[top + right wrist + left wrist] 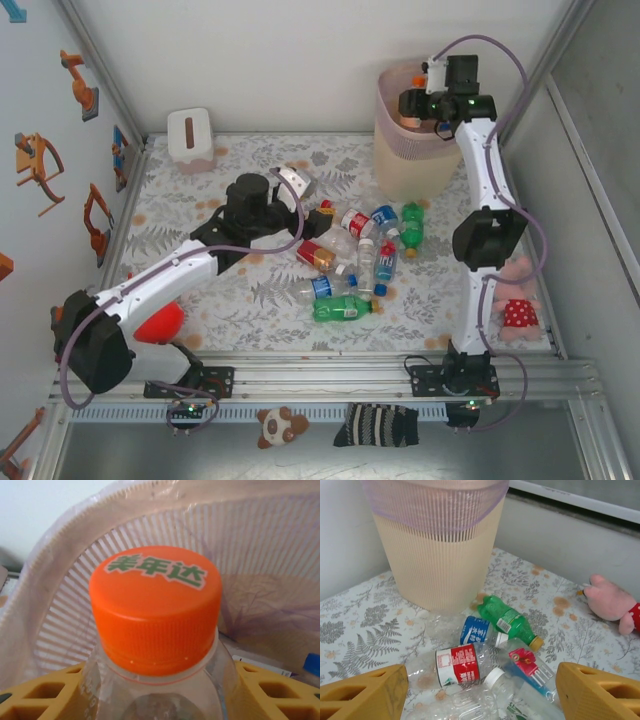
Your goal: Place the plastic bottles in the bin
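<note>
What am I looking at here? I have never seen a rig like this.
Two robot arms are bolted at the near edge of a floral table. The top picture looks down from above; the other two come from a camera on each wrist. A heap of plastic bottles lies on the table, which also carries a tall beige bin, a white tissue box and a pink plush toy. The left claw hangs open over the heap. The right claw grips an orange-capped bottle over the bin.
</note>
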